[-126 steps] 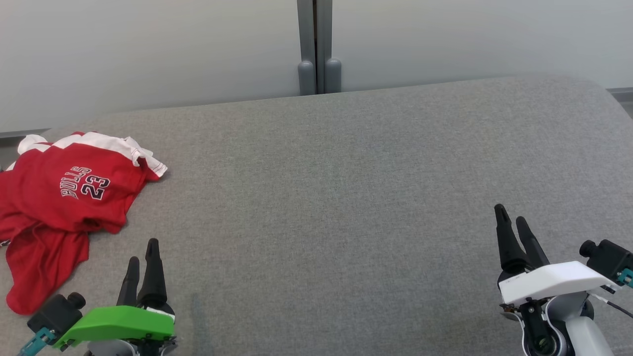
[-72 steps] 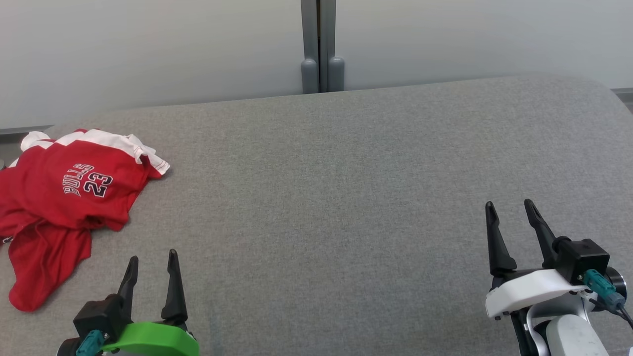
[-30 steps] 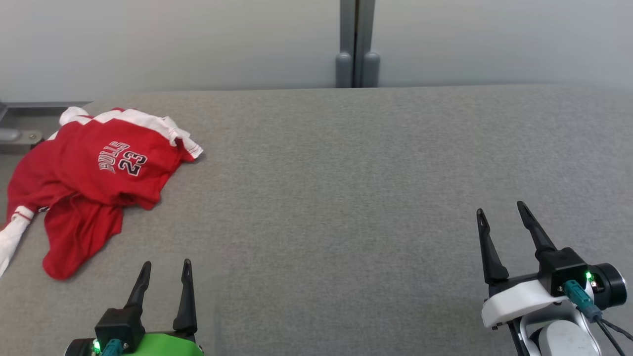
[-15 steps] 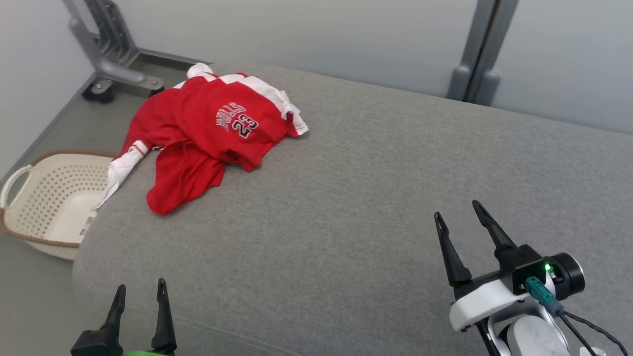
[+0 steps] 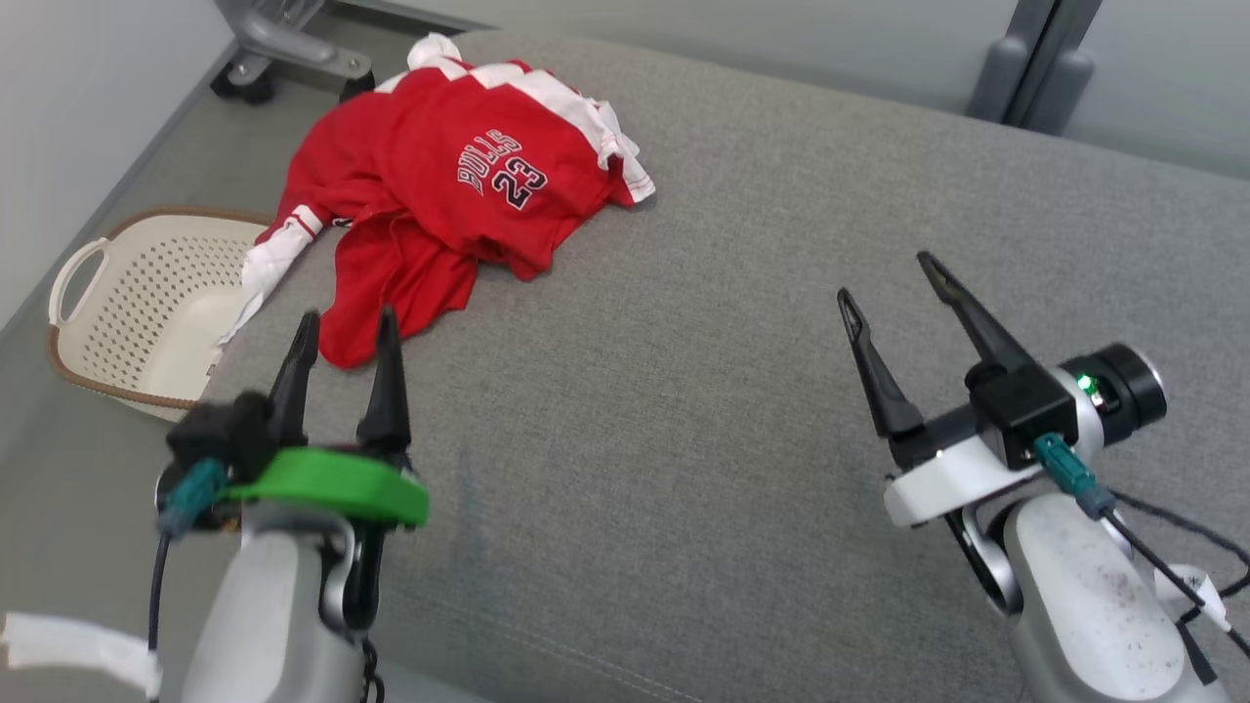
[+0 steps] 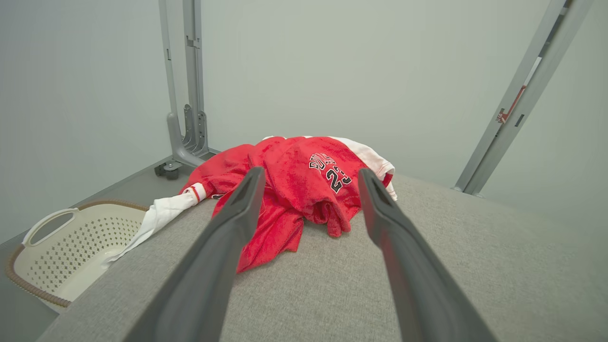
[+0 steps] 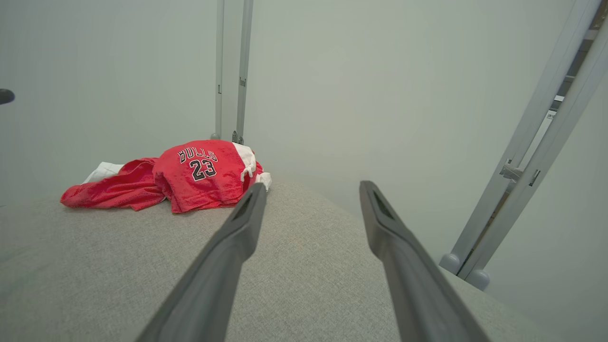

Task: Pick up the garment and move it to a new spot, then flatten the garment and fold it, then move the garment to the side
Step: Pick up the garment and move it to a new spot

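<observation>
The garment (image 5: pixel 449 190) is a red and white jersey marked BULLS 23, lying crumpled at the far left corner of the grey cushioned surface (image 5: pixel 742 391). One white sleeve hangs over the left edge. My left gripper (image 5: pixel 344 327) is open, fingers pointing at the garment's near hem and just short of it. In the left wrist view the garment (image 6: pixel 304 185) lies ahead between the spread fingers. My right gripper (image 5: pixel 891 278) is open over bare cushion at the right, well away from the cloth. The right wrist view has the garment (image 7: pixel 190 178) far off to the left.
A cream perforated basket (image 5: pixel 137 303) with a brown rim sits on the floor left of the cushion, below the hanging sleeve. A grey wheeled frame leg (image 5: pixel 283 44) stands behind it. Grey posts (image 5: pixel 1035 59) rise against the pale wall at the back right.
The head camera has turned left and dipped, bringing the basket and floor into view. Both grippers, open throughout, have risen and reached forward; the left one now points at the garment's near hem.
</observation>
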{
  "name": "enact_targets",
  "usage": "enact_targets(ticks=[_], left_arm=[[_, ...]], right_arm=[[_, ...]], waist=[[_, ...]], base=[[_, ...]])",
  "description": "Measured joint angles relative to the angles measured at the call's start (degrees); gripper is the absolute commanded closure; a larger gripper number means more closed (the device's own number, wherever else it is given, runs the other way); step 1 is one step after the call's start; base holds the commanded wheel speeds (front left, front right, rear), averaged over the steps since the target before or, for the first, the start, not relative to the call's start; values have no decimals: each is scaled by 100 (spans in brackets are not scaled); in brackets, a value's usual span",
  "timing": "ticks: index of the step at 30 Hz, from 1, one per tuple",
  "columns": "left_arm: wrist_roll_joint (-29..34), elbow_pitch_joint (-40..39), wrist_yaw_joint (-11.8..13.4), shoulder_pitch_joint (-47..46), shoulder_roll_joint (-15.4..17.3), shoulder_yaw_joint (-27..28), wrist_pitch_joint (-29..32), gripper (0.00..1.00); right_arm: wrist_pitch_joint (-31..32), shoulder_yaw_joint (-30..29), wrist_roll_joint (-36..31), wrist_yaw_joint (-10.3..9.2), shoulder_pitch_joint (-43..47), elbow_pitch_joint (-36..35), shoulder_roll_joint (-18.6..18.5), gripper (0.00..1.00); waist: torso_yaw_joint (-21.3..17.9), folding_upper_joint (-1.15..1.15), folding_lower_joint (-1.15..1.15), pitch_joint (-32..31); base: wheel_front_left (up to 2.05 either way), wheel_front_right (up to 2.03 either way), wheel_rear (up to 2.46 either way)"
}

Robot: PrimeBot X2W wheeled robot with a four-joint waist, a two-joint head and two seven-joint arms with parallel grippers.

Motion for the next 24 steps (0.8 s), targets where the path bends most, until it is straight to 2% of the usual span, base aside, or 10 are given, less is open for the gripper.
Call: enact_targets(ticks=[4,9,13,15,18,19,20,21,24], left_arm=[[-337,996,-43,-1384,38,-275,322,0],[-543,2019,-63,-2707,504,-502,662,0],[-865,2802,-64,-3249,660,-459,993,0],[-836,3123,-56,-3432,772,-480,1105,0],[-827,3608,97,-3655,937,-416,1219,0],[-849,3773,183,-3710,961,-378,1262,13],[-850,3876,235,-3745,985,-366,1262,68],[-850,3976,280,-3787,1032,-357,1247,100],[-801,4119,299,-3849,1191,-381,1083,100]], right_arm=[[1,103,-4,0,-431,-36,-77,0],[1,189,-3,0,-736,-73,-43,0],[1,185,-2,0,-798,-100,19,0],[1,186,-2,0,-807,-107,24,0],[1,197,-2,0,-868,-102,67,0],[1,196,-2,0,-896,-105,98,0],[1,192,-2,0,-902,-103,118,0],[1,183,-1,0,-902,-99,132,0],[1,166,13,0,-897,-85,183,0]], waist=[[-83,0,0,436],[-361,0,0,1045],[-764,0,0,1480],[-957,0,0,1647],[-1230,0,1,1884],[-1322,0,0,1959],[-1393,0,1,2012],[-1481,0,1,2071],[-1700,0,0,2181]], base=[[0,0,0],[0,0,0],[0,0,0],[0,0,0],[0,0,0],[0,0,0],[0,0,0],[0,0,0],[0,0,0]])
